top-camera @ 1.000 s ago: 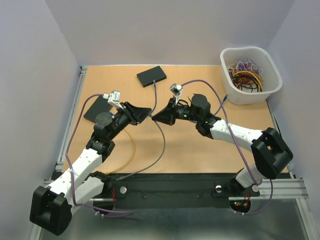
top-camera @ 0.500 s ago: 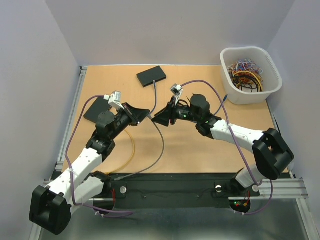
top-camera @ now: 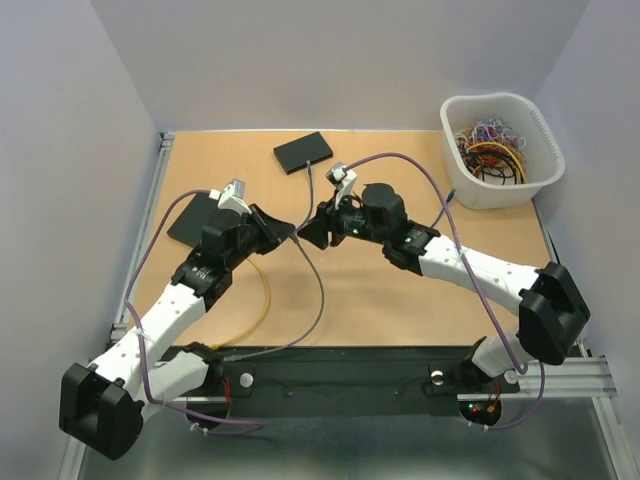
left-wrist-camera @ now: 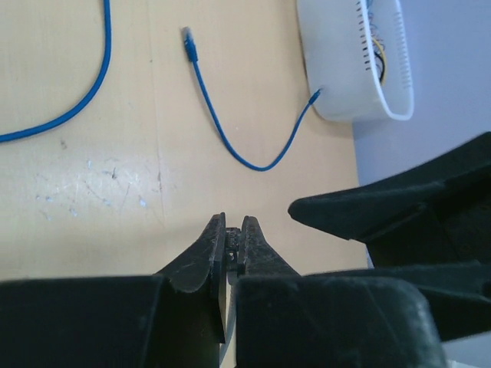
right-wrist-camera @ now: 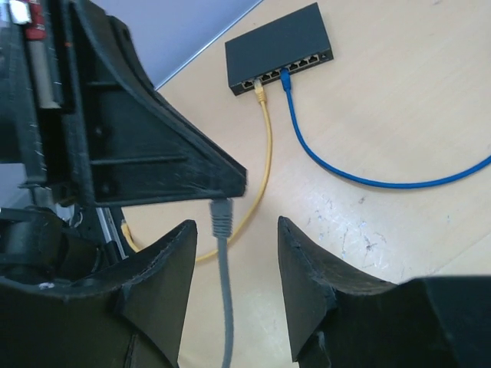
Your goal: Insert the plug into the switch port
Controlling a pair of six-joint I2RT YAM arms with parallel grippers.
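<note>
Pinching plug (right-wrist-camera: 221, 215), left hand (left-wrist-camera: 232, 228), switch (right-wrist-camera: 278, 43) well apart

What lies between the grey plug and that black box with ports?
The yellow cable, running from the black box past the grey plug; right wrist view.

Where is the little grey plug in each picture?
Top view: the grey plug sits at the left gripper's tip, near the picture's middle.
Left wrist: only a sliver shows, pinched between its own fingers, bottom centre.
Right wrist: it hangs mid-picture, between the right gripper's open fingers.
Shared landmark: the left gripper's black fingers.
</note>
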